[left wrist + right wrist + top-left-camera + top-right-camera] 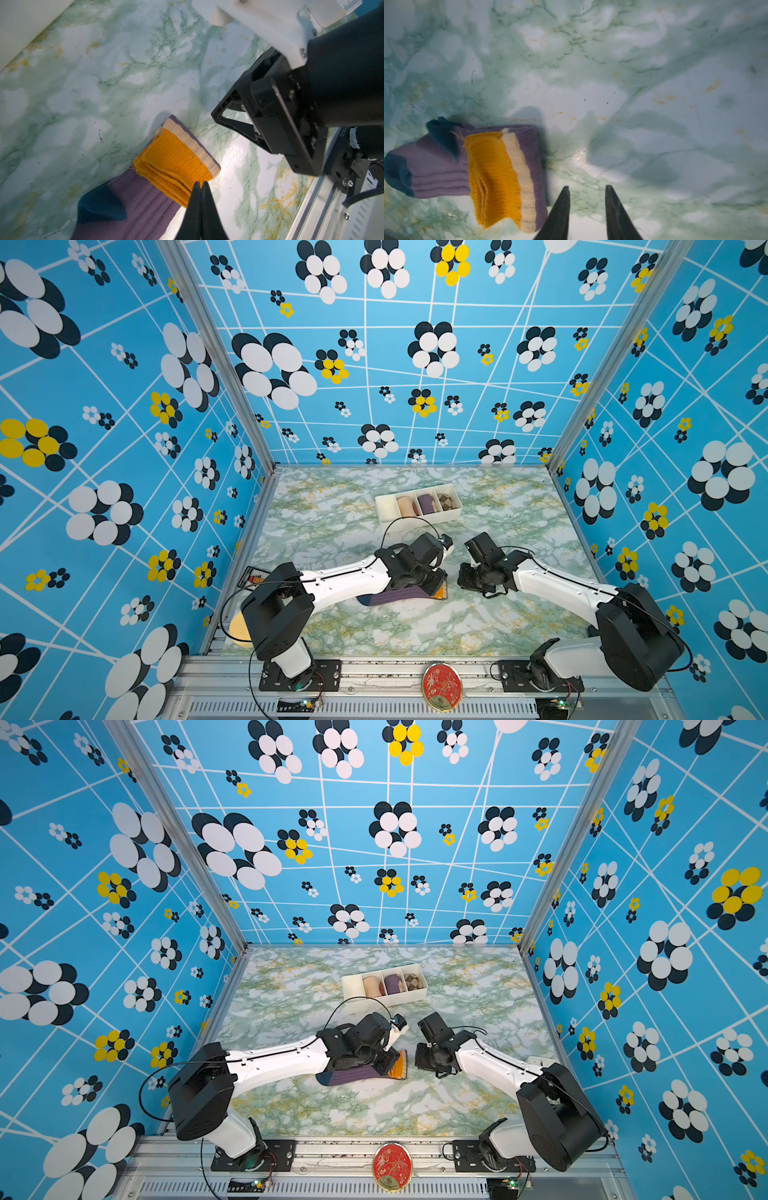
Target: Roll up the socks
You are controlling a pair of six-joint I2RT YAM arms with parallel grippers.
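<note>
The left claw (200, 185) is shut and empty above the socks (145, 199) at their orange cuff, lower centre; the right claw (587, 190) stands narrowly parted beside them.

right pincer (587, 187) — socks (436, 172) beside, tray (386, 510) beyond

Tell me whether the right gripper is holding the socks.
No, the right gripper has its fingers apart over bare table, beside the socks and clear of them.
</note>
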